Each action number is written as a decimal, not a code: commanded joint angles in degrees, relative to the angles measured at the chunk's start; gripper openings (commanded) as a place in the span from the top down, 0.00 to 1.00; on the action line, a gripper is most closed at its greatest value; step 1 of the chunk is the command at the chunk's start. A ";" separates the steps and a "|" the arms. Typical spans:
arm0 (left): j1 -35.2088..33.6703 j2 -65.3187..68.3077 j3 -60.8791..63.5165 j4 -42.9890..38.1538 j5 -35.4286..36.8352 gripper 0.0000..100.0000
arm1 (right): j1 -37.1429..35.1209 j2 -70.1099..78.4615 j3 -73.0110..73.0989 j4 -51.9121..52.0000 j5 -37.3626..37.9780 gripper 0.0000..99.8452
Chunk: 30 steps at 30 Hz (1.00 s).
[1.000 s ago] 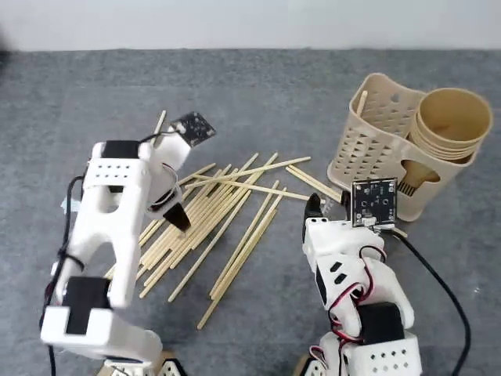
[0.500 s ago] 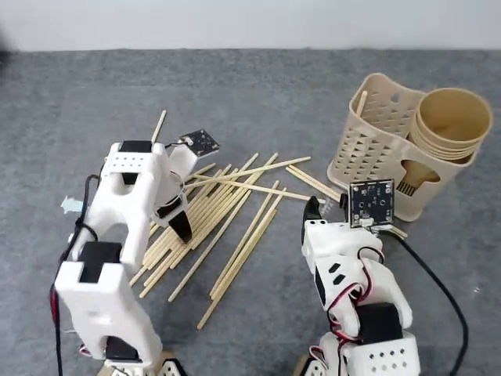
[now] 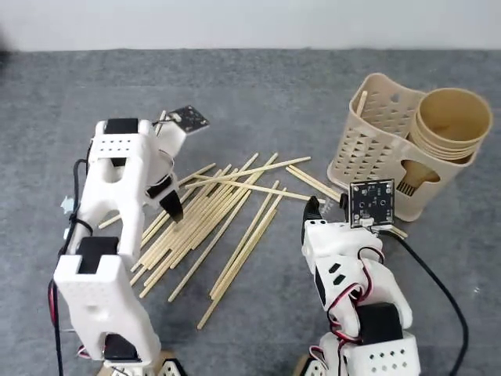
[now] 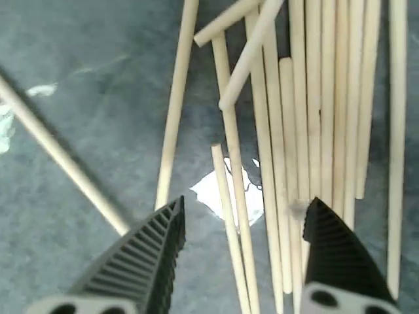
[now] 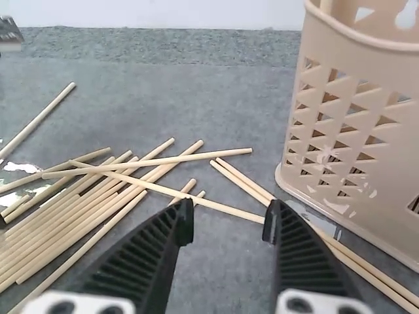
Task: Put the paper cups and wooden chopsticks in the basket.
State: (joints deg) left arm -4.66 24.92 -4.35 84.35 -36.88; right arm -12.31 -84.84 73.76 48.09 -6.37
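Left claw and right claw both gape above the grey matted tabletop, a pale wall behind.

I'm working over a grey, felt-like table cover that spans the whole area, with a pale wall along its far edge. On the left side, a small whitish scrap lies flat on the grey. My left wrist camera shows a white, ragged-edged patch flat on the cover, with a fainter pale smear well apart from it.
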 commanded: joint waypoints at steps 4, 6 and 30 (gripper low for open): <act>-1.41 4.66 -2.77 -3.69 -0.35 0.75 | -0.31 -0.84 -0.44 -1.01 -0.26 0.81; -1.76 5.80 -2.77 -4.48 -0.35 0.77 | -0.31 -0.84 -0.44 -0.92 -0.26 0.81; -0.26 7.38 -2.24 -2.46 -0.26 0.99 | -0.22 -0.84 -0.35 -0.92 -0.26 0.81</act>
State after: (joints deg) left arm -5.45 32.48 -4.44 80.75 -36.79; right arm -12.48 -84.84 73.76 48.09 -6.37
